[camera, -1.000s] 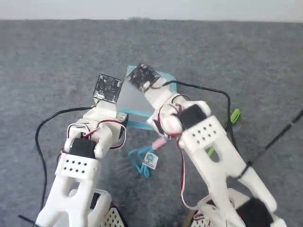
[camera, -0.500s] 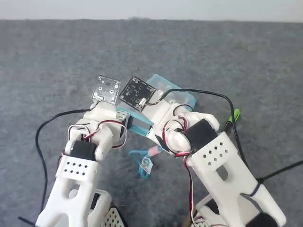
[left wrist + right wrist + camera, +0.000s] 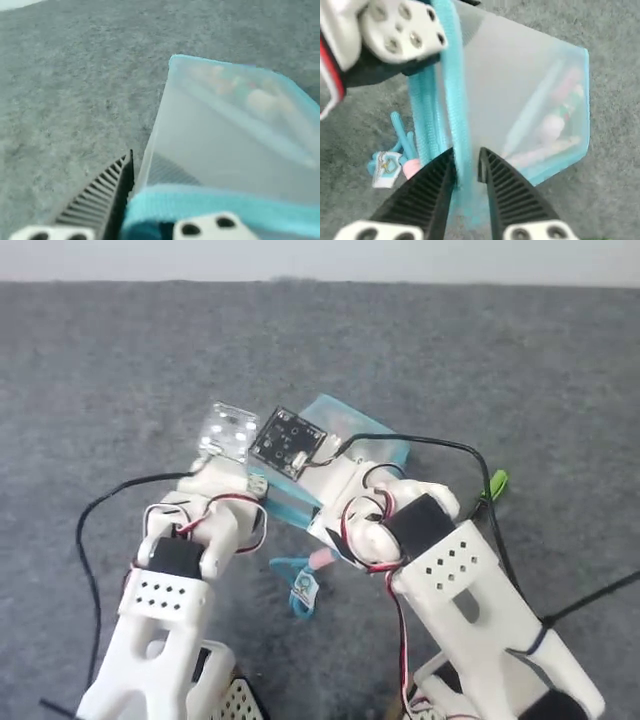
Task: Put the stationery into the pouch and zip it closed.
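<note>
The left gripper [image 3: 143,198] clamps the pouch [image 3: 520,85] by its teal zip edge. The right gripper [image 3: 466,154] is starting to open around that same band, stationery [image 3: 551,125] showing through the clear side.

place: robotics lab bench | cues: grey felt mat [image 3: 100,370], cabled white arms [image 3: 165,590], pale wall [image 3: 320,260]

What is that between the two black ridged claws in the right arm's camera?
The teal zipper band of the pouch, between the fingers of the right gripper, in the right wrist view.

Left claw [image 3: 150,205] and right claw [image 3: 466,160] sit close together, the left clamped tight, the right starting to open.
</note>
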`<state>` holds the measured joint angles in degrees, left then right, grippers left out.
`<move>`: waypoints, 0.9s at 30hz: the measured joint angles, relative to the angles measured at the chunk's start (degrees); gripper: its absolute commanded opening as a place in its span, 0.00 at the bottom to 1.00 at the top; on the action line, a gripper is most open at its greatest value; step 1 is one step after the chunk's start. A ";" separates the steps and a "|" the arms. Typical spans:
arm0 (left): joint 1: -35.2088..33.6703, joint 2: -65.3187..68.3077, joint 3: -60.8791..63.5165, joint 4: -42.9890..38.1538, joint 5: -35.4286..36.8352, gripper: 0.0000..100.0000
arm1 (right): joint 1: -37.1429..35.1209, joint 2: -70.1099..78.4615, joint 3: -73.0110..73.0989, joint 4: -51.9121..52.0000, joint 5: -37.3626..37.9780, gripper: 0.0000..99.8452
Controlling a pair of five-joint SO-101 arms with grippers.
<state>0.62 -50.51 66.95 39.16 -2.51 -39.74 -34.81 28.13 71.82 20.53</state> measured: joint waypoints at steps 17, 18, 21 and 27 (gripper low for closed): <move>-7.82 0.62 0.79 -0.79 10.11 0.01 | 23.21 6.42 0.09 9.41 -2.02 0.20; -7.82 0.62 0.79 -0.79 10.11 0.01 | 25.67 8.88 0.09 10.02 -0.44 0.20; -7.82 0.62 0.79 -0.79 10.11 0.01 | 31.21 14.15 0.35 12.13 3.78 0.20; -7.82 0.62 0.79 -0.79 10.11 0.01 | 34.81 14.42 8.70 12.92 6.33 0.20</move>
<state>-7.21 -49.89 67.74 38.37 7.60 -4.92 -20.40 36.84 84.75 26.86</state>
